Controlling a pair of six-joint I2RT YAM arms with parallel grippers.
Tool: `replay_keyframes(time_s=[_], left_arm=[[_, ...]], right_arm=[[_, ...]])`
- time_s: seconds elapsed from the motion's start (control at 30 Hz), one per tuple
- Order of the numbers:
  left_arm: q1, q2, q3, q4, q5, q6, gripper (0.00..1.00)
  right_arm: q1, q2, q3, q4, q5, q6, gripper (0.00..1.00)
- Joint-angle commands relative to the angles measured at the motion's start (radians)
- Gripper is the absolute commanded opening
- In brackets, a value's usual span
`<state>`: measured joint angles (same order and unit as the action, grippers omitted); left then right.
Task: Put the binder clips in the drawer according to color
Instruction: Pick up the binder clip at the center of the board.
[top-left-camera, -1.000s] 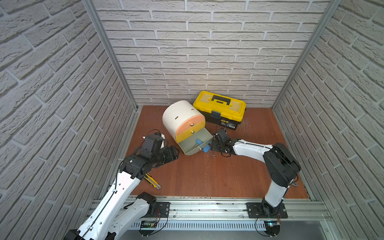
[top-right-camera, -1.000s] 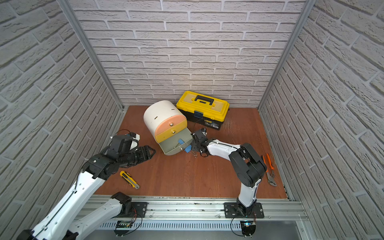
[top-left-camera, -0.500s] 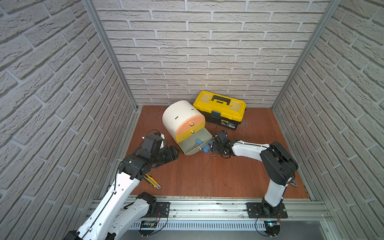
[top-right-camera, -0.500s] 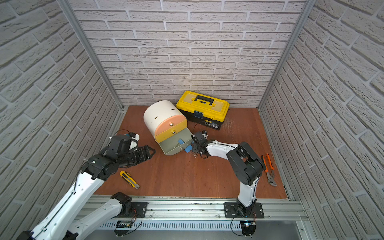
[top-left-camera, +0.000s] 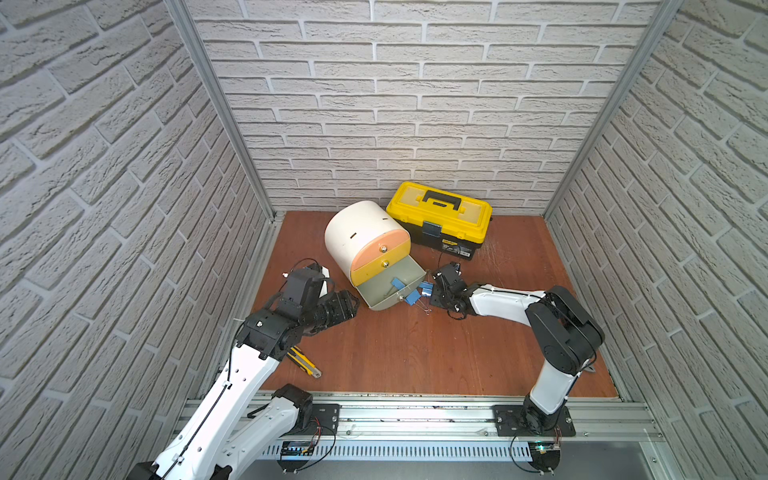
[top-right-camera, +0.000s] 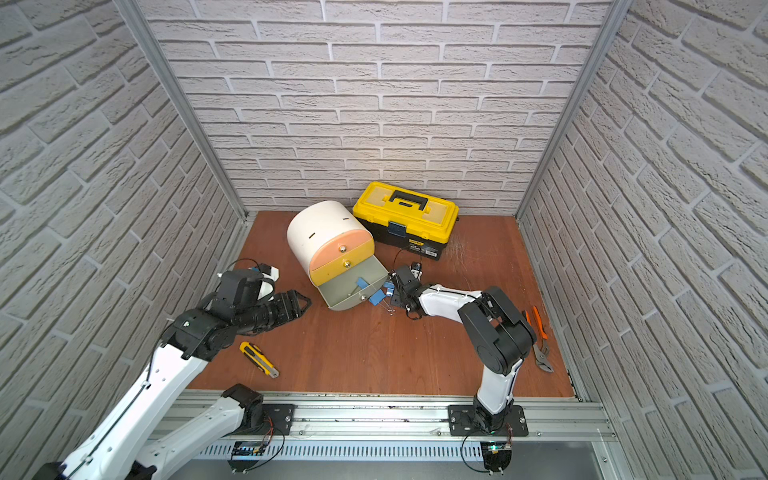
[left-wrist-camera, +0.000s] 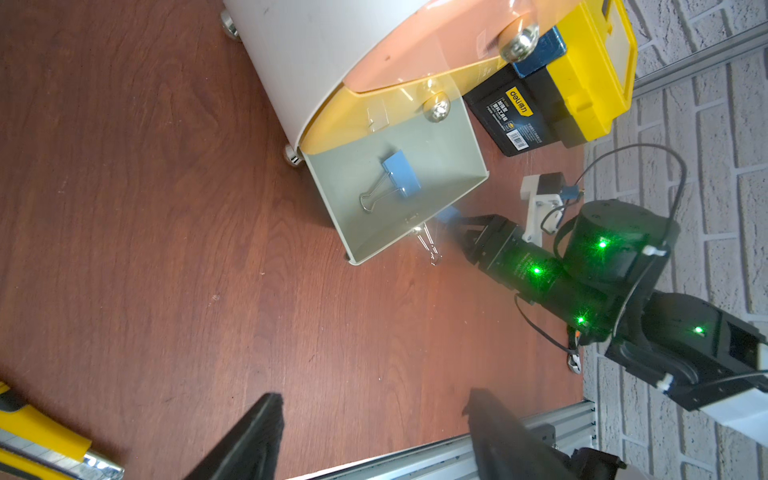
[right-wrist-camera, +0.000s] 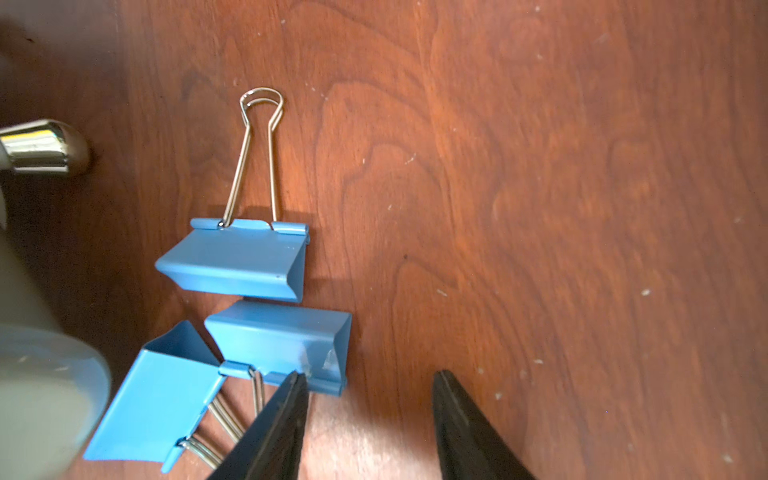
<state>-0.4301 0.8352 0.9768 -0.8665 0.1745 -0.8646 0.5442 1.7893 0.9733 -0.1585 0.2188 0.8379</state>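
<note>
Your R gripper (right-wrist-camera: 370, 376) sits low over the wood tabletop (top-left-camera: 415, 353), just beside the outer corner of the pulled-out grey drawer (top-left-camera: 384, 296). Fingers are released: the R wrist cam shows both black fingertips (right-wrist-camera: 286, 415) apart w/ only bare wood btwn them, nothing grasped. One tip overlaps the edge of the middle blue clip (right-wrist-camera: 282, 340); you can't tell from here whether it touches.

Three blue binder clips (top-left-camera: 412, 298) lie bunched on the tabletop there, outside the drawer: that middle one, a far clip (right-wrist-camera: 237, 259) w/ wire handles lying flat and pointing away from the gripper, and a third clip (right-wrist-camera: 158, 411) next to the drawer's wall w/ handles toward the gripper. The far and middle clips sit almost back to back, nearly touching.

A fourth blue clip (left-wrist-camera: 401, 173) lies inside the grey drawer, on its floor, handles flat. That's the bottom drawer of the white drum cabinet (top-left-camera: 357, 237); the peach front (top-left-camera: 380, 249) and yellow front (top-left-camera: 374, 268) above it are shut.

Your L gripper (left-wrist-camera: 374, 397) hangs above the tabletop on the cabinet's other side, well apart from the clips, pointing toward the drawer. Fingers released too, wide gap, nothing btwn.

Yellow-black toolbox (top-left-camera: 440, 216) stands behind the cabinet, near the back wall. Utility knife (top-left-camera: 305, 361) lies on the tabletop near your L arm. In a top view, orange-handled pliers (top-right-camera: 538, 336) lie beside the R arm.
</note>
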Motion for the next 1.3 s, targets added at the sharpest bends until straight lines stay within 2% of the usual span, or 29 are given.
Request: replay_keyframes(time_s=[0.0,0.27,0.57,0.97,1.27], left_arm=[[0.008,-0.008,0.019,0.026,0.009,0.015,0.75],[0.008,-0.023,0.002,0.039,0.006,0.006,0.75],[0.008,-0.045,-0.019,0.059,-0.001,-0.013,0.75],[0.008,-0.062,-0.033,0.063,-0.011,-0.025,0.75],[0.008,-0.057,-0.035,0.068,-0.007,-0.024,0.75]], right_arm=[[-0.003,-0.013,-0.029,-0.047,-0.015,-0.017,0.52],[0.013,-0.010,-0.009,-0.090,-0.017,-0.077,0.57],[0.035,0.057,0.060,-0.209,0.011,-0.114,0.61],[0.053,-0.015,0.028,-0.163,0.007,-0.087,0.61],[0.069,-0.010,0.043,-0.164,0.002,-0.086,0.62]])
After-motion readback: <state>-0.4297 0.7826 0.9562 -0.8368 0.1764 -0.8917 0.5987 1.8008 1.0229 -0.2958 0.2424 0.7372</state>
